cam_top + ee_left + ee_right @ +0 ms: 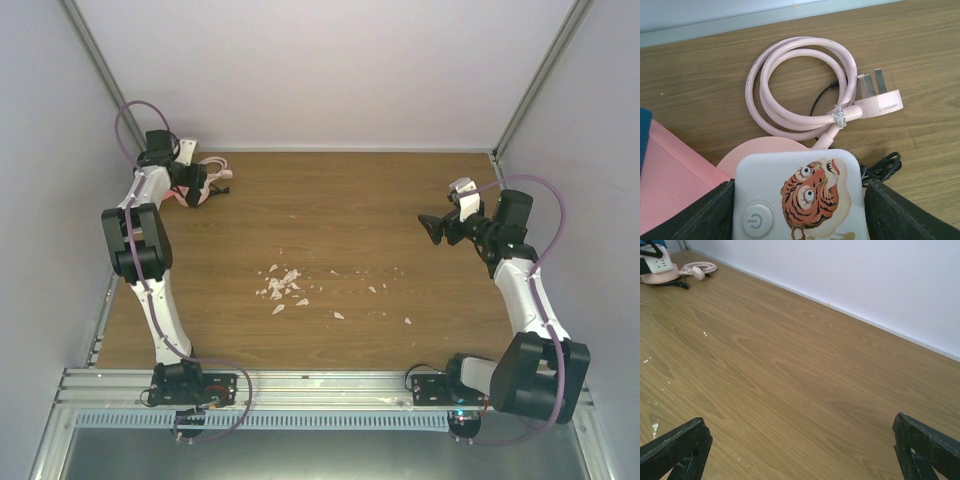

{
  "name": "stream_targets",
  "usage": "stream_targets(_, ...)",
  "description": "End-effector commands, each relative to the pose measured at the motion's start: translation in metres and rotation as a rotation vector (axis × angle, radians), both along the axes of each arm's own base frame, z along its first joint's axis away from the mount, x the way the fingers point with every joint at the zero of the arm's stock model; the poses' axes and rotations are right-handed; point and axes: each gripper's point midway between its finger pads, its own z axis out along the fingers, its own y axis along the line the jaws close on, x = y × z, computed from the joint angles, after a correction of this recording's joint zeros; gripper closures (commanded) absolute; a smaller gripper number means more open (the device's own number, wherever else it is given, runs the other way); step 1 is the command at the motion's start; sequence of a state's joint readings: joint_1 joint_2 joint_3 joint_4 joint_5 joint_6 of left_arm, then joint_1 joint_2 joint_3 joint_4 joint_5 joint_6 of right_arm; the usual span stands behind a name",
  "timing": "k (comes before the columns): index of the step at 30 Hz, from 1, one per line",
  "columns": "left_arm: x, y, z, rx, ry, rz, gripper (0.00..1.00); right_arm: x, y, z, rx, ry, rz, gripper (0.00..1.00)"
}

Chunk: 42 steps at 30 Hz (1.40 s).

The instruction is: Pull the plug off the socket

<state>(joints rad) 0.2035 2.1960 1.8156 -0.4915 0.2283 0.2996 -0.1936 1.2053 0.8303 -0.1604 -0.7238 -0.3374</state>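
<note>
So the left gripper point(188, 182) is way over in the far-left corner of the table point(350, 220). Its fingers point(710, 215) sit snug on both sides of a white tiger-print block point(800, 195) with a power button. Honestly can't tell if they're squeezing it or just touching.

The salmon-pink base point(760, 150) peeks out from under that block, which is the socket. Its coiled pink cord point(800, 90) lies just behind, with the three-pin plug point(882, 100) flat on the wood.

The right gripper point(800, 460) hangs over bare table well away, fingers spread wide.
</note>
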Motion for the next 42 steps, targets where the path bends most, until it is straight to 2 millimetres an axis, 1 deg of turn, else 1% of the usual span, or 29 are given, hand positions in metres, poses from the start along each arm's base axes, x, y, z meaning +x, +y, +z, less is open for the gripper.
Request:
stream_targets(1,0.000,-0.002,-0.017,0.040,0.028,-0.005,0.28,0.001,0.003,0.011,-0.005,-0.027,0.024,0.00)
stream_targets(6,-0.001,-0.005,-0.024,0.049,0.044,-0.006,0.27,0.000,0.003,0.012,-0.007,-0.030,0.023,0.00)
stream_targets(11,-0.003,-0.013,-0.030,0.063,0.058,-0.029,0.34,0.000,0.002,0.013,-0.007,-0.034,0.021,0.00)
stream_targets(15,-0.009,-0.027,-0.035,0.089,0.075,-0.068,0.43,0.000,0.001,0.013,-0.008,-0.035,0.019,0.01)
stream_targets(20,-0.022,-0.050,-0.036,0.109,0.088,-0.118,0.47,-0.001,0.000,0.013,-0.009,-0.036,0.019,0.00)
stream_targets(24,-0.039,-0.080,-0.036,0.109,0.099,-0.184,0.48,-0.001,0.000,0.014,-0.010,-0.039,0.018,0.00)
stream_targets(27,-0.054,-0.100,-0.040,0.106,0.119,-0.228,0.48,-0.001,0.000,0.014,-0.009,-0.038,0.019,0.00)
stream_targets(30,-0.071,-0.128,-0.045,0.103,0.139,-0.285,0.48,-0.002,-0.001,0.015,-0.010,-0.042,0.019,0.00)
stream_targets(35,-0.107,-0.168,-0.054,0.096,0.180,-0.379,0.49,-0.002,-0.001,0.016,-0.007,-0.044,0.020,0.00)
stream_targets(41,-0.149,-0.212,-0.054,0.083,0.190,-0.478,0.50,-0.004,-0.004,0.017,-0.003,-0.045,0.019,0.00)
stream_targets(42,-0.157,-0.222,-0.055,0.078,0.197,-0.501,0.50,-0.004,-0.004,0.017,-0.001,-0.044,0.020,0.00)
